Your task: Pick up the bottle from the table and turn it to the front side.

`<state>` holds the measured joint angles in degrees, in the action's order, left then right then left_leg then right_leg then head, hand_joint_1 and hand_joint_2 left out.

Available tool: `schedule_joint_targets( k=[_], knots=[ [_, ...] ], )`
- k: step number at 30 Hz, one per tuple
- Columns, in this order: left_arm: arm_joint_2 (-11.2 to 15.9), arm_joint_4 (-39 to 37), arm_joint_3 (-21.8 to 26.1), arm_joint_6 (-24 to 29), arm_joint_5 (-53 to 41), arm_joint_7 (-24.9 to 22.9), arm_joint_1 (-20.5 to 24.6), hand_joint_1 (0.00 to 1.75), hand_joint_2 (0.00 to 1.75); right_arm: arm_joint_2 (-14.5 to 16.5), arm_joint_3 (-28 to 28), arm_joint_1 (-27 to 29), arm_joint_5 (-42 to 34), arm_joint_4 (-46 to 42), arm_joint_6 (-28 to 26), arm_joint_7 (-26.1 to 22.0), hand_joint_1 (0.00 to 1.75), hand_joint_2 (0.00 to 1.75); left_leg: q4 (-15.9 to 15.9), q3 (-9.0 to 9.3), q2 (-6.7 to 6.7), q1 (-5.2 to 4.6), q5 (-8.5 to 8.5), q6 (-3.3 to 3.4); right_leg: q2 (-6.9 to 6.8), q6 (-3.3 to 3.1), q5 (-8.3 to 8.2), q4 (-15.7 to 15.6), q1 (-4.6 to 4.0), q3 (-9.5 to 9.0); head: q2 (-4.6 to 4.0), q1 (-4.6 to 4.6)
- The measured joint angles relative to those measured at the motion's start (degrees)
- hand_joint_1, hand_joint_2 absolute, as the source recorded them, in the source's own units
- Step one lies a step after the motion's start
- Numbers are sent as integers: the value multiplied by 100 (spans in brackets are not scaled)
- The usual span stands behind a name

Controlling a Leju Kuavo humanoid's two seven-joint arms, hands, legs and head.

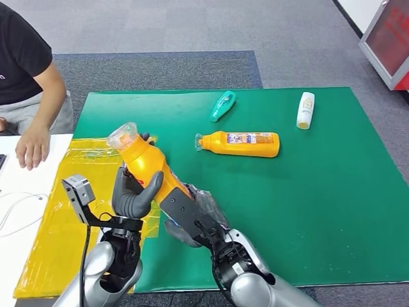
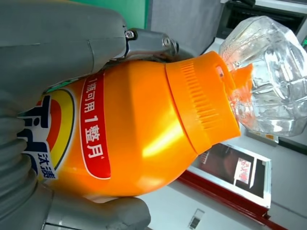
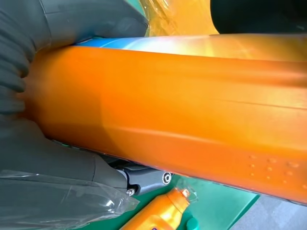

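Observation:
An orange detergent bottle with a clear cap is held tilted above the mat's left edge, cap pointing up and away. My left hand wraps the bottle's upper body; the left wrist view shows the red and blue label and the clear cap. My right hand grips the lower end, and the right wrist view has the plain orange side close up. A second orange bottle lies on its side mid-mat.
On the green mat lie a teal bottle and a white bottle toward the far side. A yellow sheet adjoins the mat's left. A seated person's hand rests on the white table at left.

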<state>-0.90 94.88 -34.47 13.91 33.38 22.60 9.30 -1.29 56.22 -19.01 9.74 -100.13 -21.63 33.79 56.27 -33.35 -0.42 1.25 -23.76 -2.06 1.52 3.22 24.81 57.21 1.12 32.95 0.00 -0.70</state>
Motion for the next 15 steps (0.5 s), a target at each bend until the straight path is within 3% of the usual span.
schedule_joint_targets(
  k=[2,4,15],
  knots=[
    [-16,-9,4,50,30,1,2,175,175,0,11,-1,2,0,-6,0,40,175,0,0,0,0,0,0,0,0,0,0,0,0,0,0],
    [-36,-24,16,95,47,5,5,175,175,1,18,-2,-6,-1,-12,0,0,175,0,0,0,0,0,0,0,0,0,0,0,0,0,0],
    [-61,-127,123,235,-7,79,-17,175,175,26,46,-62,-126,-9,-23,0,0,175,0,0,0,0,0,0,0,0,0,0,0,1,0,0]
  ],
)
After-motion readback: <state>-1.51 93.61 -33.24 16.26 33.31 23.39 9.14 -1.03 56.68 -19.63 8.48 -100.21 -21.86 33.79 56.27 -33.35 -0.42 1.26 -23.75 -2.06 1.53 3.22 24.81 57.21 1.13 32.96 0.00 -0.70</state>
